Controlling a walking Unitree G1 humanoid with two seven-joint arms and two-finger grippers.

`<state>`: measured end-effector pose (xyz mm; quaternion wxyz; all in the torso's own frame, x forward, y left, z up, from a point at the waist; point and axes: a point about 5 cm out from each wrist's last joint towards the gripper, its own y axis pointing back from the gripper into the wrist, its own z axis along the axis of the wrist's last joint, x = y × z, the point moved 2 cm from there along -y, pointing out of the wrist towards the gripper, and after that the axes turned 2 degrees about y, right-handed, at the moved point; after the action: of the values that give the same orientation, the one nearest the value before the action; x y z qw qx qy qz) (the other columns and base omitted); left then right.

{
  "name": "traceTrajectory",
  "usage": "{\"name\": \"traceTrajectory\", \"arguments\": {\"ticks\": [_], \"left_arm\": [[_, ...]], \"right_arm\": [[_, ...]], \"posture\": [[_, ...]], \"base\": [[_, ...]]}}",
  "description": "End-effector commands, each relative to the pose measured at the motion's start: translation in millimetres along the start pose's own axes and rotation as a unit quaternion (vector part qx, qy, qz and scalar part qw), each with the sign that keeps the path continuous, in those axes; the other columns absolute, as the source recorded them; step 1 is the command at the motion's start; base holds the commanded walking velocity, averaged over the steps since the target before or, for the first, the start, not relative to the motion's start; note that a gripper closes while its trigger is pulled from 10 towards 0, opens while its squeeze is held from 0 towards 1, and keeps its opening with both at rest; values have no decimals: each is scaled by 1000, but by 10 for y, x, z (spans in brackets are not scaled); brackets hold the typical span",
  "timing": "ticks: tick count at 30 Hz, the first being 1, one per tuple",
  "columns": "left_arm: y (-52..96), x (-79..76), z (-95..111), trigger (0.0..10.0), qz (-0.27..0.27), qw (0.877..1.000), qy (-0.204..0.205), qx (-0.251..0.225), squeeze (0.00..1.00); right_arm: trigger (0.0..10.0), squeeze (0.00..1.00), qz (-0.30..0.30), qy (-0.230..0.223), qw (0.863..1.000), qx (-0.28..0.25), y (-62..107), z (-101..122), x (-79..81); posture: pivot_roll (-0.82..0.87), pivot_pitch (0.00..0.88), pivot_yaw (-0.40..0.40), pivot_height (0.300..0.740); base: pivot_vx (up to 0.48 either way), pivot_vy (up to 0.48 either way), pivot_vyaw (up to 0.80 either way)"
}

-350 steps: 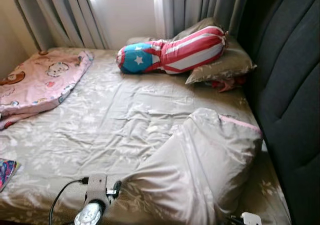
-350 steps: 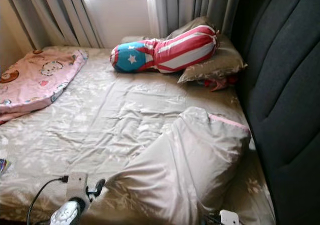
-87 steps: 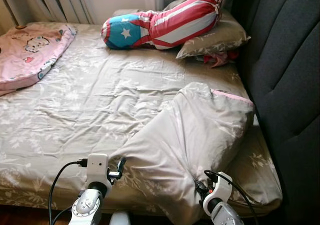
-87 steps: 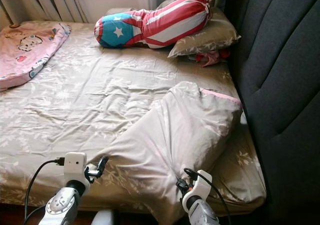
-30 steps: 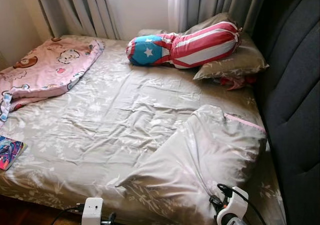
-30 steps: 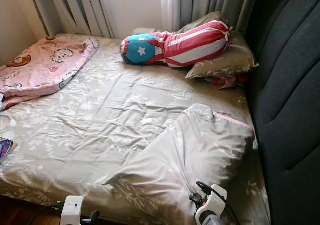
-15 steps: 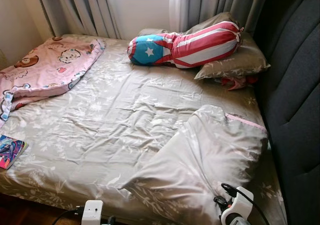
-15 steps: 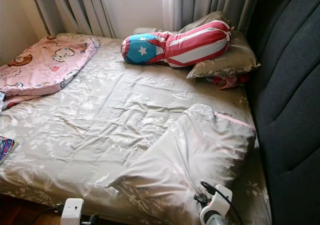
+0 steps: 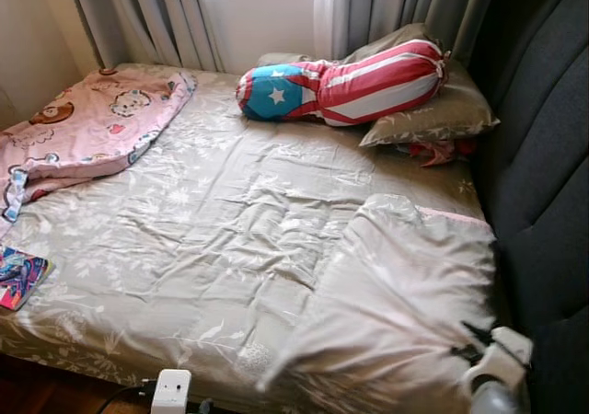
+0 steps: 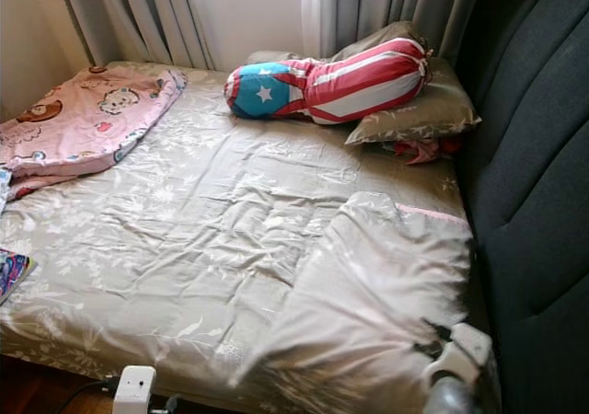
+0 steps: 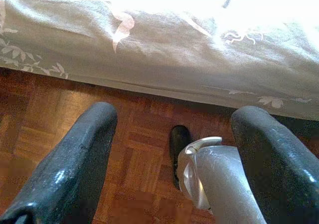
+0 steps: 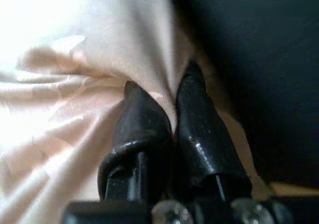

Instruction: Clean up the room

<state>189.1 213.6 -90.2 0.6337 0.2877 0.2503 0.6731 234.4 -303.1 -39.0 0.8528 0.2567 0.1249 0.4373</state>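
A bed (image 9: 184, 239) with a grey leaf-print sheet stands against a dark padded headboard (image 9: 543, 184). A grey pillow (image 9: 405, 294) lies at its near corner beside the headboard. The right gripper (image 12: 167, 109) pinches the pillow's fabric between closed fingers. The left gripper (image 11: 169, 149) hangs spread wide above the wooden floor (image 11: 45, 129).

The bed (image 9: 212, 230) is carrying a grey floral pillow (image 9: 396, 294), which is lying just ahead of the right pincer (image 12: 167, 109). Farther beyond that pincer, a striped star bolster (image 9: 345, 85) is resting against another pillow (image 9: 428, 110). Well off to its left, a pink blanket (image 9: 87, 129) and a colourful booklet (image 9: 18, 278) are lying.
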Motion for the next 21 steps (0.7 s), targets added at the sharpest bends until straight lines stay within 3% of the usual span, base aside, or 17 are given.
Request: {"name": "traceTrajectory", "arguments": {"ticks": [1,15,21], "left_arm": [[32,34,-84,10000,3,1000,-1,10,0],[28,32,-73,10000,-2,1000,-6,10,0],[33,35,-82,10000,-2,1000,-7,10,0]], "right_arm": [[10000,0,-28,-13,997,-72,-64,389,-112],[10000,0,-53,-7,996,-74,-36,325,-206],[10000,0,-107,7,991,-79,-18,352,-412]], "posture": [[28,0,-39,740],[29,0,-28,740],[31,0,-29,740]], "base": [[0,0,0],[0,0,0],[0,0,0]]}}
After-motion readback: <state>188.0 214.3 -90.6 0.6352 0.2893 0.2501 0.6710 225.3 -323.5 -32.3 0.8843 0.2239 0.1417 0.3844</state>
